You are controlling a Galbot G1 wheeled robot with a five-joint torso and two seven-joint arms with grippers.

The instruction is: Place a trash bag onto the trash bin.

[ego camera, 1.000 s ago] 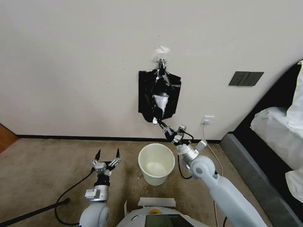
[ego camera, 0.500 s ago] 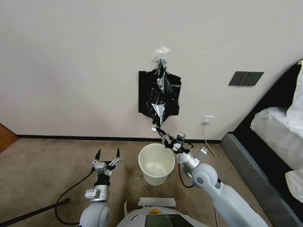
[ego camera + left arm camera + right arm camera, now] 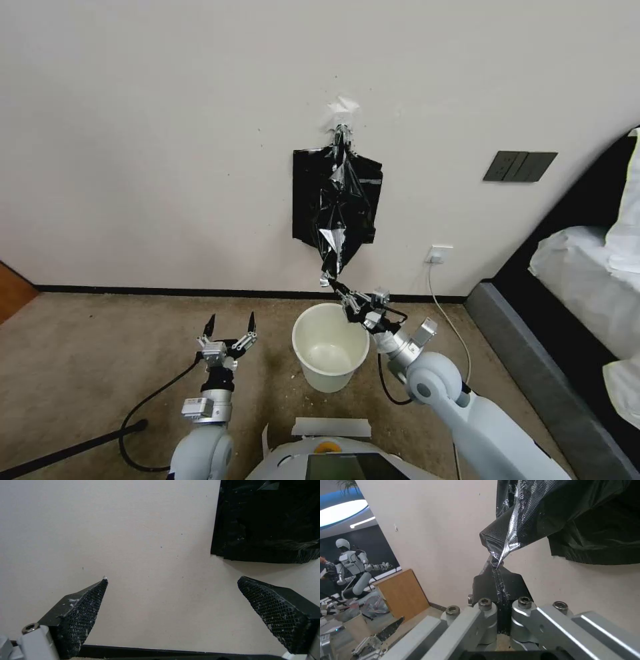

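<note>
Thin glossy black plastic trash bag [image 3: 339, 207] hung from clip on cream wall [image 3: 167, 133], stretched down to point above far rim of round cream-white plastic trash bin [image 3: 330, 347] stood on brown carpet. Bag's lower tip pinched between closed jaws of right gripper [image 3: 331, 283]. Left gripper [image 3: 231, 325] held over carpet beside bin, jaws spread, nothing gripped.

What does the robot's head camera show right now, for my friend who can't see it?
The right gripper is shut on the bottom tip of a black trash bag that hangs from the wall, just above a cream bin standing on the carpet. The left gripper is open, low beside the bin, holding nothing.
</note>
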